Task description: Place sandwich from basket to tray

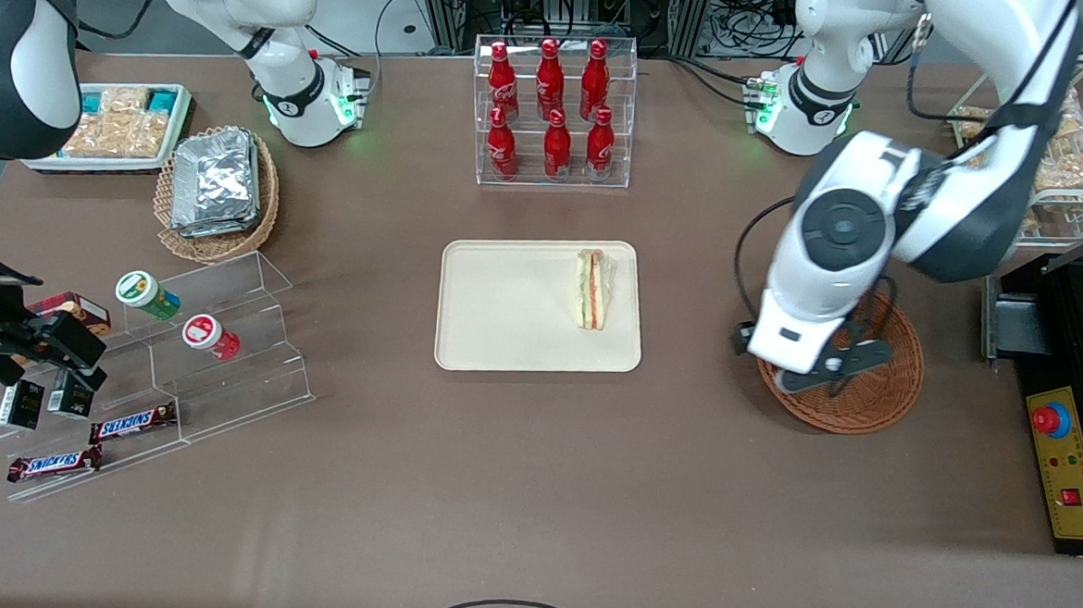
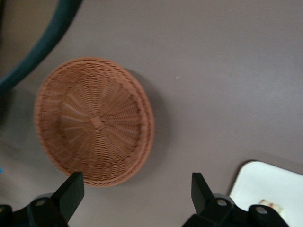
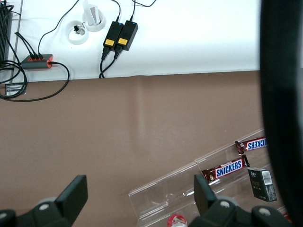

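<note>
On the brown surface, the cream tray lies at the middle, and a clear rack of red bottles stands farther from the front camera than it. Toward the parked arm's end sit a tan wicker basket of foil packs, a white tray of snack packets, and a clear stepped stand carrying two small tubs and Snickers bars. Toward the working arm's end, a wire rack of packets and a black control box stand at the surface's edge.

The reddish-brown basket rests near the tray, toward the working arm's end, apart from it. The wrist view shows its woven bottom bare, with nothing in it. From the front the arm's white wrist covers much of the basket, so only its rim nearer the camera shows clearly.

The hand hangs above the basket's side nearer the tray, its fingers spread wide and released, grasping nothing.

The sandwich lies on the tray, at the end nearer the basket. It is a white bread wedge, its edge showing what looks like pink, orange and green filling layers.
</note>
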